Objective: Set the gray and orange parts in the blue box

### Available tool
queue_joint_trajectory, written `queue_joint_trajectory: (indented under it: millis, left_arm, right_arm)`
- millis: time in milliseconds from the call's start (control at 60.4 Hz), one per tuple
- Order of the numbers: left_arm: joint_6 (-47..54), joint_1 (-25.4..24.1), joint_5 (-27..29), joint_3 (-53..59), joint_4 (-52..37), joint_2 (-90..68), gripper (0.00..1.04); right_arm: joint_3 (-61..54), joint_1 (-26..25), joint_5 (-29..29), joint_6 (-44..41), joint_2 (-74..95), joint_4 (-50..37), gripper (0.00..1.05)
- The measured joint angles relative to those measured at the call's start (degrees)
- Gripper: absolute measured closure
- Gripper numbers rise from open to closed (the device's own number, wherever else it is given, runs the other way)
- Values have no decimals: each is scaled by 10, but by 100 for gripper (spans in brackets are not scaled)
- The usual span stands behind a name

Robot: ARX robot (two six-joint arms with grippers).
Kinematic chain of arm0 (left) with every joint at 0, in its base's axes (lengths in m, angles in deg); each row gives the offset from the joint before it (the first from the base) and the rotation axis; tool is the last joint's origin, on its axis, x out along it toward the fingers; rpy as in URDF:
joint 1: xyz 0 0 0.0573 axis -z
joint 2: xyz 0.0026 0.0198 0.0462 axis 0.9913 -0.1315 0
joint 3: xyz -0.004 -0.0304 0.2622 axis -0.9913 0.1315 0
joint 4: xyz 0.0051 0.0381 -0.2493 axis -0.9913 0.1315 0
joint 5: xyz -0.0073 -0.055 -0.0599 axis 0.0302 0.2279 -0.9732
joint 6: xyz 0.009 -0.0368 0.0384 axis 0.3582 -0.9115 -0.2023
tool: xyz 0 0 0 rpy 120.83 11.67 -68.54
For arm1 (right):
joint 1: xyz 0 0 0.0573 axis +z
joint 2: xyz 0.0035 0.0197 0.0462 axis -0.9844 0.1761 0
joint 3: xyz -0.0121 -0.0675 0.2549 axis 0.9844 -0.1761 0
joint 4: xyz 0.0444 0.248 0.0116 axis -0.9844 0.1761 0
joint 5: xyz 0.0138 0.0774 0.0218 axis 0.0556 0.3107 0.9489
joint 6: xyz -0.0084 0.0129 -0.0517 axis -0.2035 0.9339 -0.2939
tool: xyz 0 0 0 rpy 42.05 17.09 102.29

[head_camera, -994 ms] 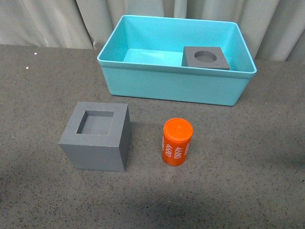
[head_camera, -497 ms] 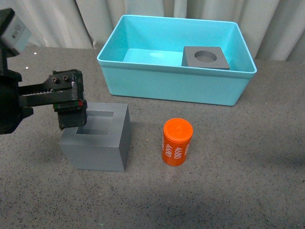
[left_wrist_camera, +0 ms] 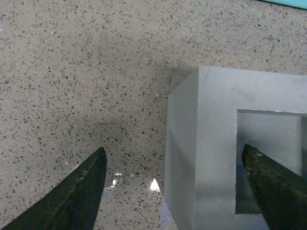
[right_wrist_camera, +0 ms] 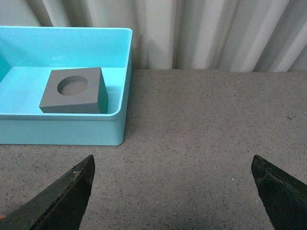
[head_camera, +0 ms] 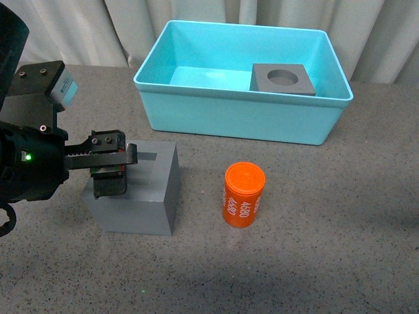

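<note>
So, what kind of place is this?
Probably a robot test bench in a lab: a speckled gray tabletop, a plain curtain behind it, and simple practice parts like a gray cube and a turquoise bin.

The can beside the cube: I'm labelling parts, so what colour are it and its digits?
Orange can with white digits, clearest in the front view.

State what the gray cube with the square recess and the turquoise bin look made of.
Gray cube with the square recess: probably matte plastic or dense foam; flat, glare-free faces. Turquoise bin: likely moulded plastic; smooth walls, soft sheen, flared rim.
</note>
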Motion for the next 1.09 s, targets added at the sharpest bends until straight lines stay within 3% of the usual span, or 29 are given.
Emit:
queue_joint_trajectory:
  millis: [397,696,1093]
  left_arm:
    - [-35,12,14,-6,-12,-3,86]
    - [-31,27,14,-14,1,85,87]
    - [49,36,13,-202,-14,44,87]
  right_arm:
    - [0,0,0,0,0,0,10]
    - [0,0,0,0,0,0,10]
    - [0,0,0,0,0,0,10]
